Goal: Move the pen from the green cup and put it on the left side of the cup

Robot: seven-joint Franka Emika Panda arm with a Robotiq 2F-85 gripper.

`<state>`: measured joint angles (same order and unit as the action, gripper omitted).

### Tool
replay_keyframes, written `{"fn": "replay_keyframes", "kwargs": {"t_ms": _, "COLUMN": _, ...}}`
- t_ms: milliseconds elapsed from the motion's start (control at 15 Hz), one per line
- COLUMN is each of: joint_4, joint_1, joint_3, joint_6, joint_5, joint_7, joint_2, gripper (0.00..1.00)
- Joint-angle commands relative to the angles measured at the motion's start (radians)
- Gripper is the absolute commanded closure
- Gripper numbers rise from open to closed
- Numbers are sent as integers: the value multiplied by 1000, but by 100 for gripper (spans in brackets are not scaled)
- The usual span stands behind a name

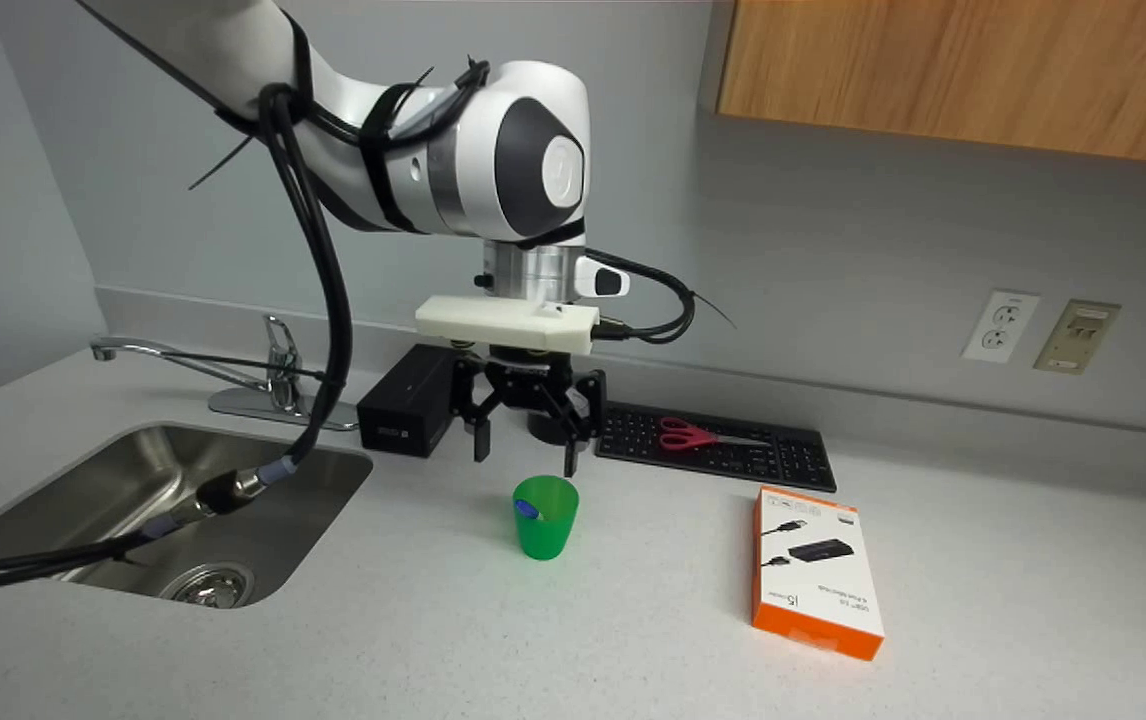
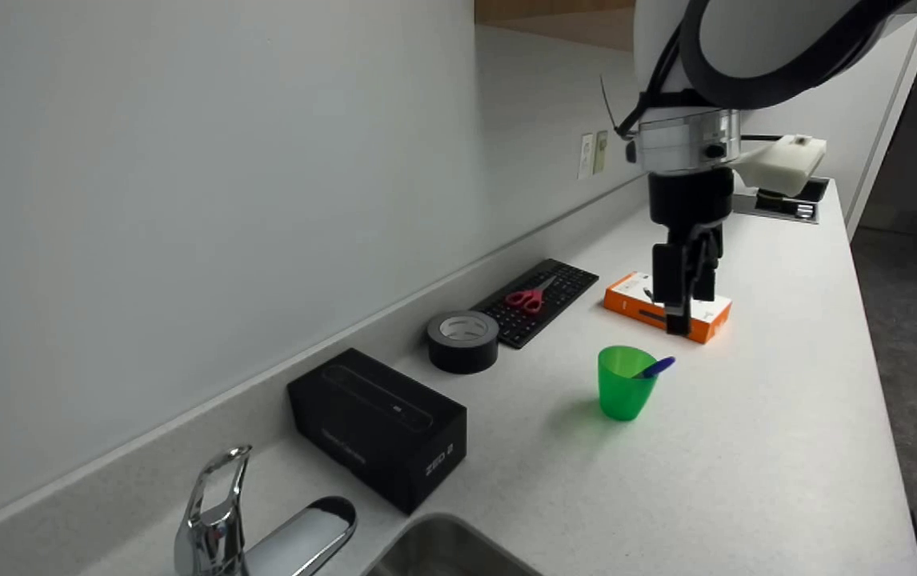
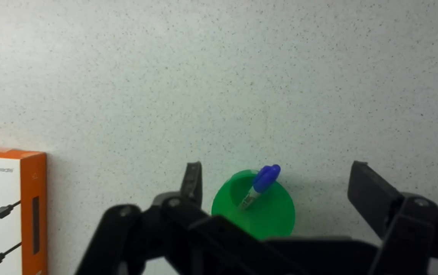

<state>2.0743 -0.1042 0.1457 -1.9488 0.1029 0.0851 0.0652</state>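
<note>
Though in cup (image 1: 546, 538), pen (image 3: 261, 185) below pincer (image 1: 526, 463).

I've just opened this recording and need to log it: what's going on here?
A robot arm has its gripper hanging open above the counter, near the green cup. The pen leans inside the cup, its blue end poking past the rim. The gripper holds nothing, so the pen has not been taken out yet; the task wants it set down left of the cup. Farther back, red scissors lie on a keyboard.
</note>
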Motion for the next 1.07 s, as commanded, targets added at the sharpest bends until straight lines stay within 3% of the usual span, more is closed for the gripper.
{"fn": "replay_keyframes", "kwargs": {"t_ms": 0, "joint_4": -2, "joint_1": -8, "joint_3": -9, "joint_6": 3, "joint_5": 0, "joint_7": 0, "joint_2": 0, "gripper": 0}}
{"fn": "replay_keyframes", "kwargs": {"t_ms": 1000, "joint_4": 37, "joint_1": -8, "joint_3": -19, "joint_6": -116, "joint_5": -11, "joint_7": 0, "joint_2": 91, "gripper": 0}}
